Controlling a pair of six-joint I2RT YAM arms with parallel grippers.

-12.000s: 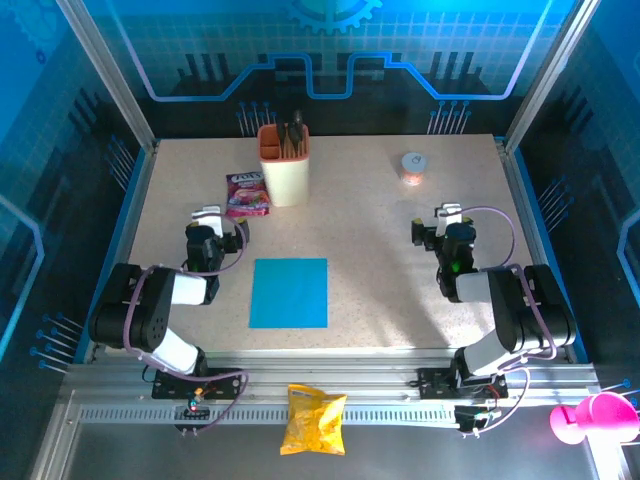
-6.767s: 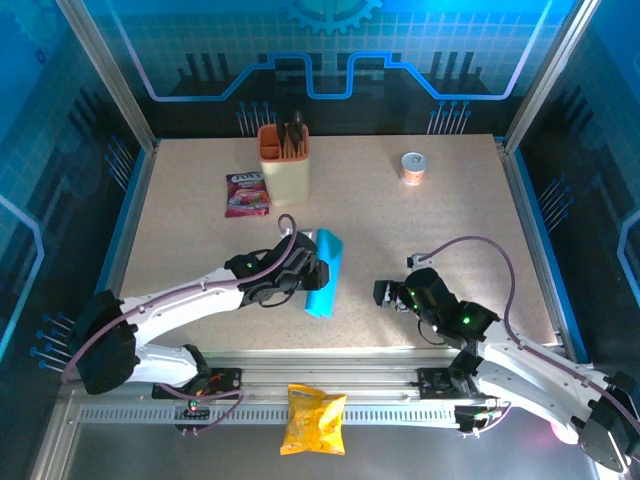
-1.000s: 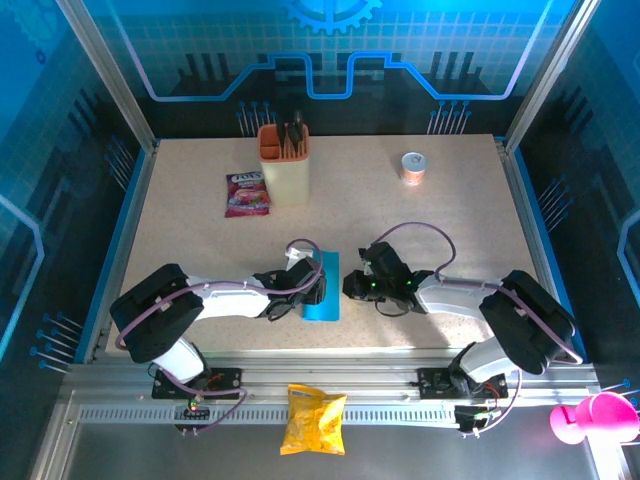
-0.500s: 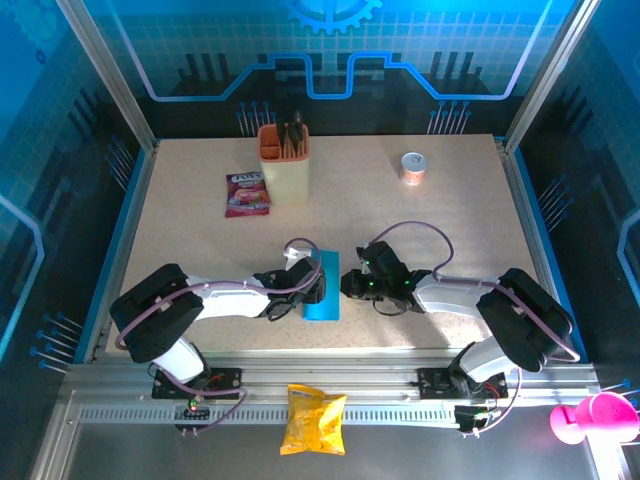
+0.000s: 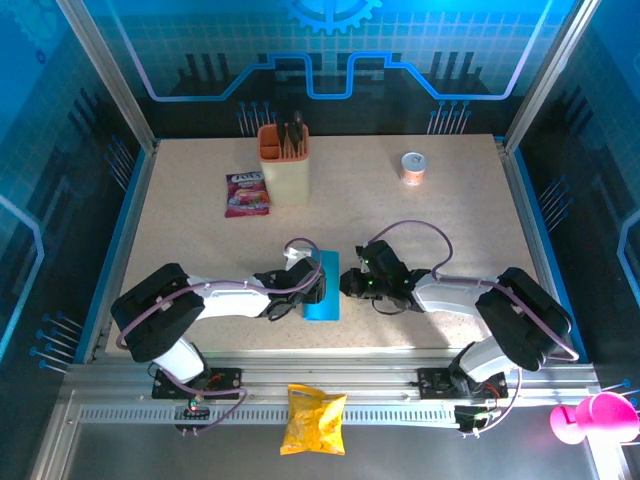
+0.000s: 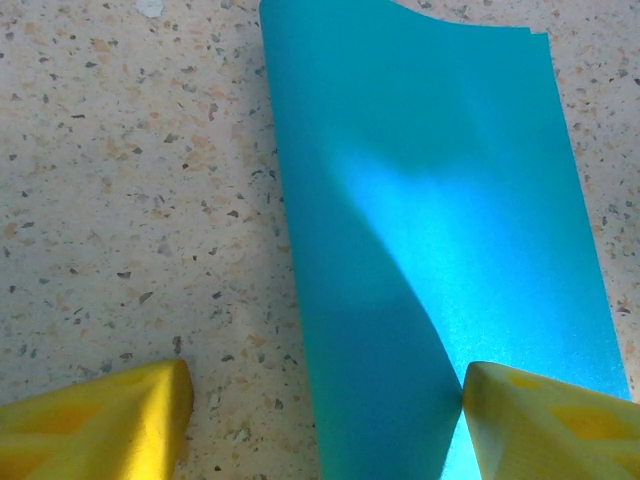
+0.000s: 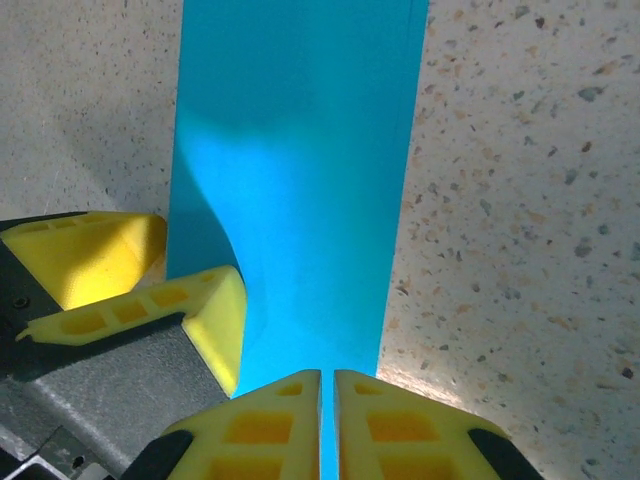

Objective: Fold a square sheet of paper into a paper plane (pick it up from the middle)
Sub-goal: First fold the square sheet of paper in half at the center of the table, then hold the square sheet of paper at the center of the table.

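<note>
— Where is the square sheet of paper [image 5: 325,305] being kept?
— It is being kept folded over on the speckled table [image 5: 420,220]. Its folded edge is being framed by the wide-open jaws of the left gripper [image 6: 320,420]. One yellow finger [image 6: 110,420] is being rested on the bare table beside it. The other is being held over the paper.
— And the right gripper [image 7: 328,400]?
— Its jaws are being held closed, tips right over the paper's near end.
</note>
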